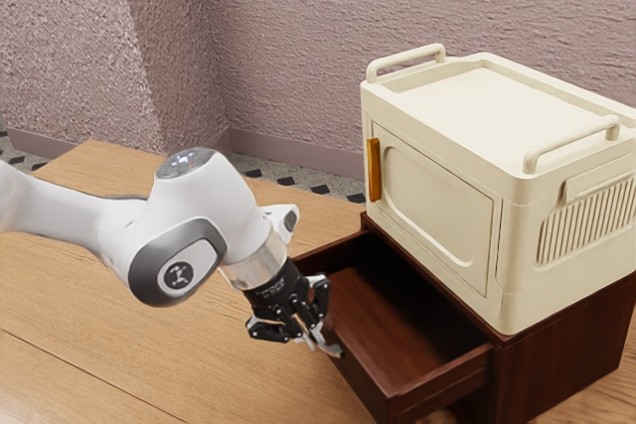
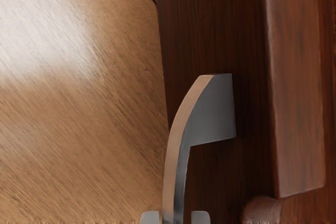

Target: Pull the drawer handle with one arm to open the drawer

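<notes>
Your claw (image 1: pixel 320 343) stands part open astride the metal handle (image 2: pixel 177 171), its 2 fingertips either side of the bar with a gap at each, gripping nothing. The handle sits on the front of the drawer (image 1: pixel 447 384), which is already well out. If you want more travel, close squarely on the bar, then draw straight back along the runners; twisting could bind it. The drawer's wooden floor shows; the cream box (image 1: pixel 586 196) on the cabinet (image 1: pixel 566 374) hides its contents behind 1 closed door (image 1: pixel 437 211).
</notes>
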You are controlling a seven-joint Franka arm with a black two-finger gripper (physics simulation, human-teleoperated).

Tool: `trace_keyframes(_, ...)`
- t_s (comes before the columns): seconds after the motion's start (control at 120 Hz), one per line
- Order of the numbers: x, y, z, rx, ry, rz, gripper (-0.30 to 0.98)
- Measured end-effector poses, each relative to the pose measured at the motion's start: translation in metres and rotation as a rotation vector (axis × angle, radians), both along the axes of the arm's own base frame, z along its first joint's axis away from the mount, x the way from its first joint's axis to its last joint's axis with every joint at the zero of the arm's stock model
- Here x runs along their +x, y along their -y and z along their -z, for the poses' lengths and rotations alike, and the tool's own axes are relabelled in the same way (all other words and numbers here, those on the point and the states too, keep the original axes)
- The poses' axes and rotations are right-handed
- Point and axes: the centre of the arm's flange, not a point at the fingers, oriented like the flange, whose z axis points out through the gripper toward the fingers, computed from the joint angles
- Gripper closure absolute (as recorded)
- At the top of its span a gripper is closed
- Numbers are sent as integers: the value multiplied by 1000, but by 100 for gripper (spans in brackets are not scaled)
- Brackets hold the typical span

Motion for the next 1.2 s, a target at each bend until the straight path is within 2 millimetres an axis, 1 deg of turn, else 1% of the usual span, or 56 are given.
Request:
trace_keyframes(0.242, -2, -1, 1, 1, -4, 1, 79)
trace_keyframes(0.483, -1, -11, -2, -5, 2, -13, 75)
trace_keyframes(0.625, -2, -12, -4, -10, 6, -11, 68)
trace_keyframes(0.717, -5, -14, -8, -21, 13, -9, 62)
trace_keyframes(0.883, -9, -20, -23, -37, 40, -12, 56)
trace_keyframes(0.95, -11, -21, -35, -36, 62, -9, 53)
trace_keyframes(0.983, -11, -21, -41, -34, 69, -5, 50)
trace_keyframes(1.05, 0, -23, -65, -31, 87, -3, 36)
trace_keyframes(1.133, 21, -22, -95, -9, 89, 1, 24)
trace_keyframes(1.2, 38, -20, -102, 35, 65, 9, 18)
